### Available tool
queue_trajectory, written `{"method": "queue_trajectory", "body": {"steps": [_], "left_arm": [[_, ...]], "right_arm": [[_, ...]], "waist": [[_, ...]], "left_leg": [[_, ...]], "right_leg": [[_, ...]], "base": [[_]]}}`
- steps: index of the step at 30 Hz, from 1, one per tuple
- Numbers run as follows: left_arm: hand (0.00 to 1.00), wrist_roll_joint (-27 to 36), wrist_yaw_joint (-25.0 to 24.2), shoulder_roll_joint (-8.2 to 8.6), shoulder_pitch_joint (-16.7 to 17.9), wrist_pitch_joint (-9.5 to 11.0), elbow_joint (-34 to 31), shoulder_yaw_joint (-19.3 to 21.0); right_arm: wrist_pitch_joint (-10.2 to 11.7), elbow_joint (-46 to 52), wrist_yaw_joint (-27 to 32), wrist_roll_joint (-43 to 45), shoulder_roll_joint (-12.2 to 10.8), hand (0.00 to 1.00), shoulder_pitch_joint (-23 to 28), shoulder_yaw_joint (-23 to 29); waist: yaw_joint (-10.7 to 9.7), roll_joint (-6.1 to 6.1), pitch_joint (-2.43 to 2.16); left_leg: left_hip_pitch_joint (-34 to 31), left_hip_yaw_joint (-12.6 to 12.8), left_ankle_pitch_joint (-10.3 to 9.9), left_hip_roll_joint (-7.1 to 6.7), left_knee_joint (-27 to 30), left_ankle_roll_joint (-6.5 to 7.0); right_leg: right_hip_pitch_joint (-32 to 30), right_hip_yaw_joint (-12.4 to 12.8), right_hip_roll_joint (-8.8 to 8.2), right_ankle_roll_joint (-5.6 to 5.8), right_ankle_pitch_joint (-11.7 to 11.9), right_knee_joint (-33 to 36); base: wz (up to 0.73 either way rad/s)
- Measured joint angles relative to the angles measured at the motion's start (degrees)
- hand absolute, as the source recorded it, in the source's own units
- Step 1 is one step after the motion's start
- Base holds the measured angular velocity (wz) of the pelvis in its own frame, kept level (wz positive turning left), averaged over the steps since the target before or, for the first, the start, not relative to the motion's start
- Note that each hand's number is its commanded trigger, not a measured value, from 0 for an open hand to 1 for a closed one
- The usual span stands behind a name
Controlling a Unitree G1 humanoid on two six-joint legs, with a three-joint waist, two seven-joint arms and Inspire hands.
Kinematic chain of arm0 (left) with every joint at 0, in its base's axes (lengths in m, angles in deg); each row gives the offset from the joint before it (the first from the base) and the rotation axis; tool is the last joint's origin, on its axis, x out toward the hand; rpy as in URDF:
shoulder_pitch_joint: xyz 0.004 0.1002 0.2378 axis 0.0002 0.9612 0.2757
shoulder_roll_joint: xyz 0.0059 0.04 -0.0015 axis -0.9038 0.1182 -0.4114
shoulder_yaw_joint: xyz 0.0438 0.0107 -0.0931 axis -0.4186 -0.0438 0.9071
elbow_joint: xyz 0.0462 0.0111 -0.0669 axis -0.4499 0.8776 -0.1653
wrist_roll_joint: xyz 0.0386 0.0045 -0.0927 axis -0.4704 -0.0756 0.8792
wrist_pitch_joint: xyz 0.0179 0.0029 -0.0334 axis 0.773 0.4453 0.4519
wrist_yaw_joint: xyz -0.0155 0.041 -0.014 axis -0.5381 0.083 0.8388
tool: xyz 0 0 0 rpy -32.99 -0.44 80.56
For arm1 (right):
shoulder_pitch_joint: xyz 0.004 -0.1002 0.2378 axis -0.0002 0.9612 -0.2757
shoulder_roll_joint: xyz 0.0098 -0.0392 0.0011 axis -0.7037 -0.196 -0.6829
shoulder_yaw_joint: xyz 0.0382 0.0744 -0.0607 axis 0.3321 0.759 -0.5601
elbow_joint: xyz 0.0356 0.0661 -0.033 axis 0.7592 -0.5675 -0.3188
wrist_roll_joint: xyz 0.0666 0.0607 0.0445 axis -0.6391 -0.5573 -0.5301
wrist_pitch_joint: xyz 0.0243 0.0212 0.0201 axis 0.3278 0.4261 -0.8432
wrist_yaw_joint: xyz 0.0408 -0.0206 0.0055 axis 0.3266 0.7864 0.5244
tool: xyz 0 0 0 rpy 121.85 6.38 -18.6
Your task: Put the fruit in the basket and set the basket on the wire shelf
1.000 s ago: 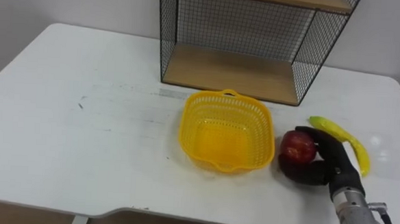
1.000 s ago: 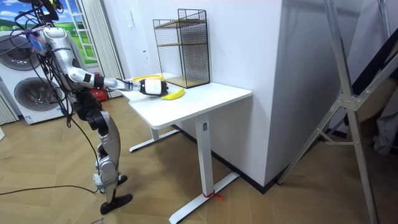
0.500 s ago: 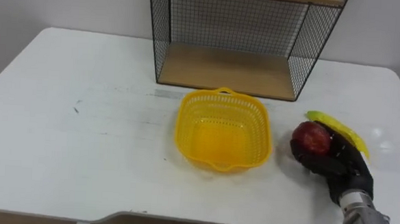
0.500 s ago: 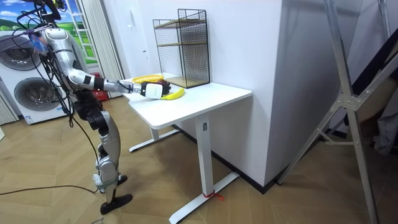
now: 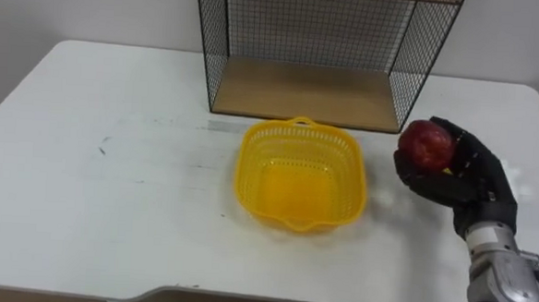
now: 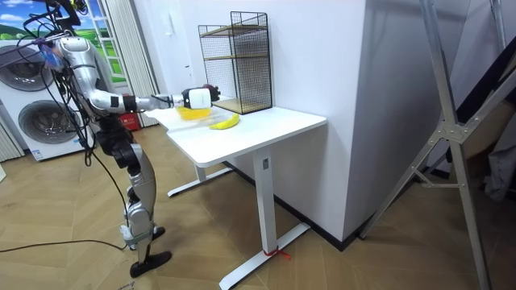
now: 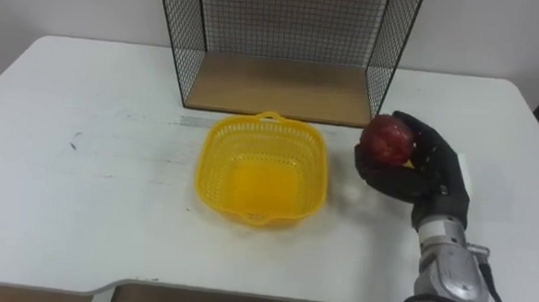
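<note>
Beside one basket (image 5: 250,173), one held apple (image 5: 428,144).

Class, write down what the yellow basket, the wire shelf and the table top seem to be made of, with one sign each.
Basket: likely moulded plastic, glossy, even lattice of holes. Wire shelf: thin dark metal mesh, probably painted, with matt wood-look boards. Table top: smooth white, maybe laminate; scuff marks show.

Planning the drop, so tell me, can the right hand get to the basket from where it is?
Probably yes. The right hand, curled round the apple, hangs just right of the basket; the basket's top is open and nothing stands between them.
</note>
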Motion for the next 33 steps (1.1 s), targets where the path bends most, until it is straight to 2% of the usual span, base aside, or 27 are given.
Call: {"method": "queue_trajectory", "body": {"steps": [2,9,13,16,19,25,26,27,28,33], "left_arm": [[0.0,0.0,0.0,0.01,-0.1,0.2,0.1,-0.2],[0.0,0.0,0.1,-0.49,-2.2,1.3,2.8,-1.2],[0.0,0.0,0.1,-0.59,-2.4,2.3,3.2,-1.2],[0.0,0.0,0.1,-0.79,-3.0,2.3,3.3,-1.3],[0.0,0.0,0.1,-0.9,-3.0,2.3,3.4,-2.9],[0.0,0.1,0.1,-0.94,-3.4,2.3,3.4,-3.6],[0.0,0.1,0.1,-0.96,-3.6,2.3,3.4,-3.6],[0.0,0.1,0.1,-0.97,-3.7,2.3,3.4,-3.6],[0.0,0.1,0.1,-0.99,-3.8,2.3,3.4,-3.7],[0.0,0.1,0.1,-1.07,-4.2,2.3,3.4,-4.2]], "right_arm": [[0.0,2.0,-0.5,3.8,0.1,1.0,0.0,-0.3],[0.0,9.7,-2.2,11.3,0.8,1.0,0.0,-2.1],[0.0,10.1,-3.6,14.6,0.8,1.0,0.0,-3.7],[0.0,10.4,-5.2,17.6,1.2,1.0,0.0,-5.5],[0.0,10.4,-6.9,20.2,2.7,1.0,0.0,-7.5],[-0.5,10.4,-9.3,23.5,2.9,1.0,0.0,-8.7],[-0.5,10.4,-9.8,23.6,2.9,0.88,0.0,-8.7],[-0.5,10.4,-10.2,23.6,2.9,0.05,0.0,-8.8],[-0.5,10.4,-10.4,23.6,2.9,0.0,0.0,-8.8],[-0.5,10.5,-11.0,23.6,2.9,0.0,0.0,-8.8]], "waist": [[0.2,-0.34,0.07],[0.4,-0.18,-0.01],[0.9,-0.3,-0.05],[1.4,-0.71,-0.17],[1.8,-0.91,-0.25],[1.9,-1.06,-0.21],[1.8,-1.05,-0.2],[1.9,-1.06,-0.2],[1.9,-1.06,-0.19],[1.9,-1.01,-0.16]], "left_leg": [[-0.3,0.0,0.0,0.0,0.1,-0.01],[-1.0,0.0,0.0,0.13,0.0,-0.01],[-1.1,0.0,0.0,0.09,0.0,0.0],[-1.5,-0.1,0.0,0.14,0.1,0.0],[-1.5,-0.1,0.0,0.1,0.1,0.01],[-2.0,0.0,0.0,0.12,0.2,0.04],[-1.9,0.0,0.0,0.12,0.2,0.04],[-1.9,0.0,0.0,0.12,0.2,0.04],[-2.0,0.0,0.0,0.12,0.2,0.04],[-2.0,0.0,0.0,0.13,0.2,0.04]], "right_leg": [[-0.2,-0.2,-0.04,0.0,0.0,0.0],[-1.5,-0.3,-0.02,0.0,0.0,1.0],[-1.6,-0.3,-0.07,0.0,0.0,1.1],[-2.0,-0.4,-0.03,-0.01,0.0,1.2],[-2.0,-0.4,-0.09,0.0,0.0,1.3],[-2.1,-0.4,-0.1,0.0,0.0,1.8],[-2.1,-0.4,-0.11,0.0,0.0,1.8],[-2.2,-0.4,-0.11,0.0,0.0,1.9],[-2.2,-0.4,-0.11,0.0,0.0,1.9],[-2.2,-0.4,-0.1,0.0,0.0,1.9]], "base": [[0.0],[0.0],[0.0],[0.0],[0.0],[0.0],[0.0],[0.0],[0.0],[0.0]]}}
